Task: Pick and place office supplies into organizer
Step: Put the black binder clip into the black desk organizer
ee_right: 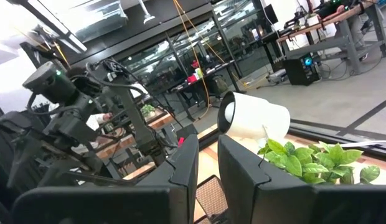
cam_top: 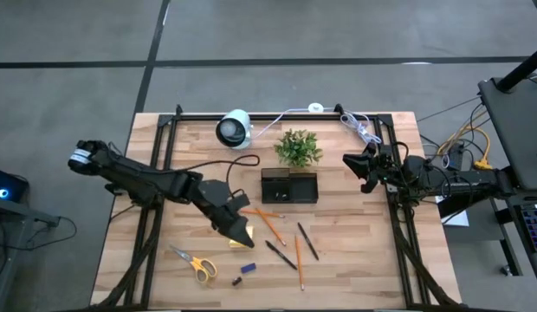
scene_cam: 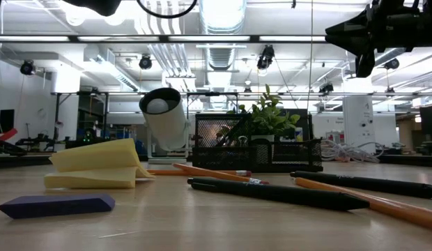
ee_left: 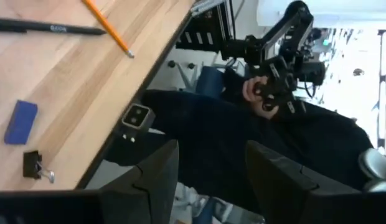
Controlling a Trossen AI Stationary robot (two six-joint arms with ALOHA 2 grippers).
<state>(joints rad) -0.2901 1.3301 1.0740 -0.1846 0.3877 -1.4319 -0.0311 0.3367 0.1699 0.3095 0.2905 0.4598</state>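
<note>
My left gripper (cam_top: 233, 217) (ee_left: 210, 180) is open and hovers over the yellow sticky-note pad (cam_top: 242, 234) (scene_cam: 97, 167), which lies flat on the table with its top sheets curled up. The black organizer (cam_top: 288, 186) (scene_cam: 258, 153) stands in front of the plant. Orange pencils (cam_top: 268, 224) and dark pens (cam_top: 281, 254) lie near the pad, toward the table's right. Yellow-handled scissors (cam_top: 195, 263), a blue block (cam_top: 249, 268) (ee_left: 20, 121) and a dark clip (cam_top: 236, 281) (ee_left: 35, 165) lie nearer the near edge. My right gripper (cam_top: 353, 166) (ee_right: 207, 171) waits raised, to the right of the plant, its fingers a narrow gap apart.
A green potted plant (cam_top: 297, 147) and a white round lamp (cam_top: 234, 128) stand behind the organizer. Black frame rails (cam_top: 251, 117) run along the table's far side, with white cable (cam_top: 364, 130) at the far right corner. A person in dark clothes (ee_left: 243, 143) is beyond the table edge.
</note>
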